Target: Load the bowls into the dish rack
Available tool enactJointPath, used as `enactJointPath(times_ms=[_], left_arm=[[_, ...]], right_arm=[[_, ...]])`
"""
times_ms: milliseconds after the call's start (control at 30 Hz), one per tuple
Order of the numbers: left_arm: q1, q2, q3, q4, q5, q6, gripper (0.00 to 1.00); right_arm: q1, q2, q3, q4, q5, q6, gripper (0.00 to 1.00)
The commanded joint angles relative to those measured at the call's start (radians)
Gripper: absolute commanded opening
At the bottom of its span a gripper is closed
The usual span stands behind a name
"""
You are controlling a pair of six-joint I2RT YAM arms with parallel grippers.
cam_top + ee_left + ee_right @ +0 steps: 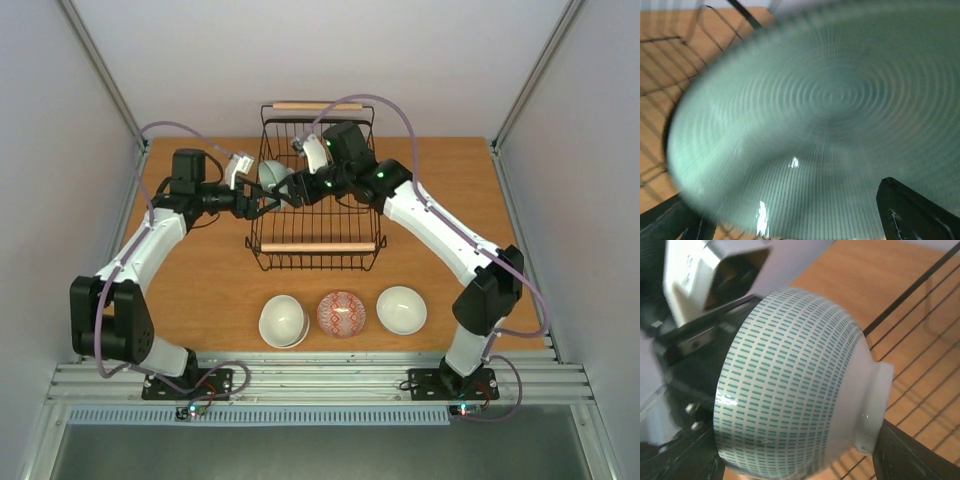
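A pale green bowl (272, 175), white with green dashes on its outside (790, 390), hangs on its side over the left part of the black wire dish rack (315, 250). My right gripper (291, 188) (790, 450) is shut on it, one finger at the rim and the other at the foot ring. From the left, my left gripper (262, 200) (785, 200) faces the bowl's inside (830, 100), which fills its blurred view; its fingers (912, 215) stand wide apart, open. Three more bowls sit in a row near the front edge: cream (283, 320), red-patterned (341, 313) and white (401, 309).
The rack has two wooden bar handles, one at the back (318, 105) and one at the front (316, 247). Both arms reach inward over the rack's left half. Grey walls close in the table on the left, right and back.
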Motion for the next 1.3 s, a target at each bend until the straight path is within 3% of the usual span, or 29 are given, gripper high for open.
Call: enactJointPath(times_ms=[0, 167, 267, 900, 1267], left_arm=[[0.004, -0.121, -0.023, 0.017, -0.297, 0.080, 0.84], [0.006, -0.134, -0.005, -0.012, -0.588, 0.106, 0.85], [0.013, -0.141, -0.006, -0.012, -0.664, 0.111, 0.85], [0.018, -0.124, -0.019, -0.007, -0.579, 0.114, 0.85], [0.018, -0.099, -0.020, 0.000, -0.555, 0.110, 0.85]], right_arm=[[-0.020, 0.108, 0.210, -0.173, 0.419, -0.111, 0.01], [-0.028, 0.319, 0.445, -0.304, 0.719, -0.193, 0.01], [-0.041, 0.423, 0.561, -0.348, 0.811, -0.222, 0.01], [-0.059, 0.850, 0.841, -0.334, 1.225, -0.456, 0.01], [-0.062, 0.964, 0.858, -0.225, 1.415, -0.625, 0.01]])
